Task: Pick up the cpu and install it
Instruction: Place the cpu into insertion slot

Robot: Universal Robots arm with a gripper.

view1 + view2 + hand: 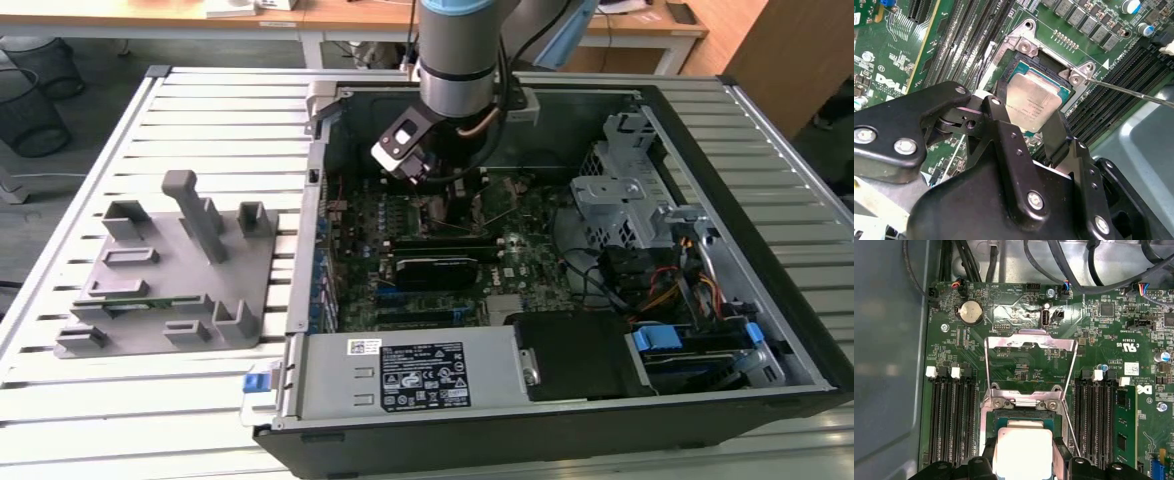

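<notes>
A slatted metal table point(200, 100) carries an open computer case point(534, 440) lying on its side. On the exterior view's left of the case stands a grey holder fixture point(174, 270) with several upright posts and slots. The robot arm point(461, 50) comes down from above into the far half of the case. A power supply point(400, 375) with a white and black label fills the near edge of the case, and a black block point(434, 268) lies across the green motherboard point(954, 340) just on the near side of the arm. In the first wrist view, rows of memory slots point(949, 415) flank the socket frame point(1024, 401), whose silver load plate point(1029, 341) is swung open and lies back toward a coin cell point(969, 311). A thin retention lever point(1134, 93) slants away from one corner of the socket. The gripper point(1026, 112) is low over the socket, its black fingers point(1056, 135) closed against two opposite sides of the cpu point(1034, 102), so it is grasping the chip. The cpu point(1021, 447), silver top up, lies inside the socket opening. It looks level with the frame, though whether it is fully seated cannot be told from these angles.
</notes>
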